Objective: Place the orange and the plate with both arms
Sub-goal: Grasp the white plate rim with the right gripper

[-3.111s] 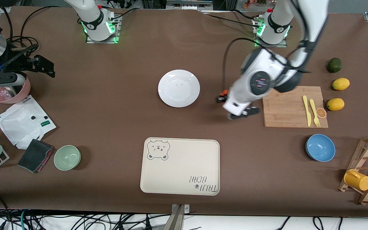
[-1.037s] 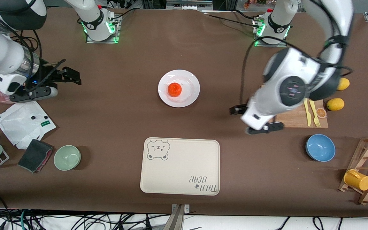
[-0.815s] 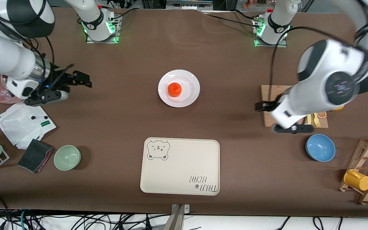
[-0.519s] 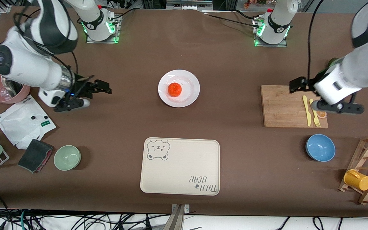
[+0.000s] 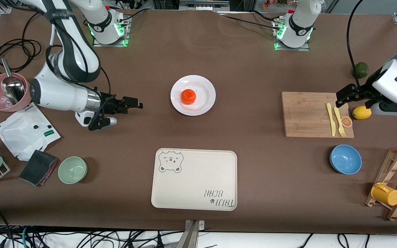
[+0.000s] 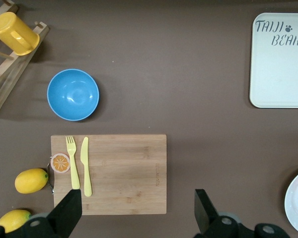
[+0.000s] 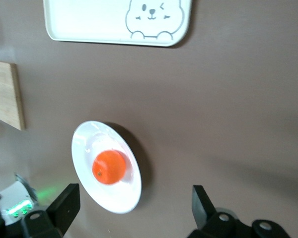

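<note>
Orange point(image 5: 188, 96) on plate point(image 5: 205, 86), apart from right gripper's point(image 5: 134, 103) spread fingers point(image 7: 64, 206).

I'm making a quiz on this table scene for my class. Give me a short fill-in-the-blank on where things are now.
1. The orange lies on the white ____.
2. The yellow knife and fork lie on the wooden ____.
3. The yellow cup rests on the wooden ____.
4. The right tool and left tool are both ____.

Missing words: plate; cutting board; rack; open

Bright, even overhead light, soft shadows, sharp focus throughout.
</note>
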`<state>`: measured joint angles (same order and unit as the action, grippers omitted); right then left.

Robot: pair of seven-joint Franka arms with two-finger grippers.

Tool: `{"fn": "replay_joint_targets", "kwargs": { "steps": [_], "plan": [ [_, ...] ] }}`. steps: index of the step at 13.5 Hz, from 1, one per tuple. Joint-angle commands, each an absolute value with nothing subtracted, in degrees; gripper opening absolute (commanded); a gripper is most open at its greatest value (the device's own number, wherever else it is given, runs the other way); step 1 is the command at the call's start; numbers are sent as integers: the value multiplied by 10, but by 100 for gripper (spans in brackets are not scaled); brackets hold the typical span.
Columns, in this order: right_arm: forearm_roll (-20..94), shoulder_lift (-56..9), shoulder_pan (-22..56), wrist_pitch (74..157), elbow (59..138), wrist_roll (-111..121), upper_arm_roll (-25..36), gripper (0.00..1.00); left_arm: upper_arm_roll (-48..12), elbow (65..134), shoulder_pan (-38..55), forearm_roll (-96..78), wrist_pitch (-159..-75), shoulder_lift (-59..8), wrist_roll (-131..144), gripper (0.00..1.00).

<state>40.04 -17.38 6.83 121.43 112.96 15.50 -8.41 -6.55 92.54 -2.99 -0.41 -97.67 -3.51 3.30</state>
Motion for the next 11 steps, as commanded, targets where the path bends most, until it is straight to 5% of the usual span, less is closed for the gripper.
{"fn": "replay_joint_targets", "kwargs": {
  "steps": [1,4,11],
  "plan": [
    [474,-221,58,1284,1151,222,-120,100,-64,976,-33,8,-988,7,22,100],
    [550,-225,60,1384,1207,266,-172,100,-69,965,-29,9,-962,3,28,100],
    [821,-247,66,1470,1280,469,-236,100,-69,959,-26,9,-949,3,25,100]
  ]
}}
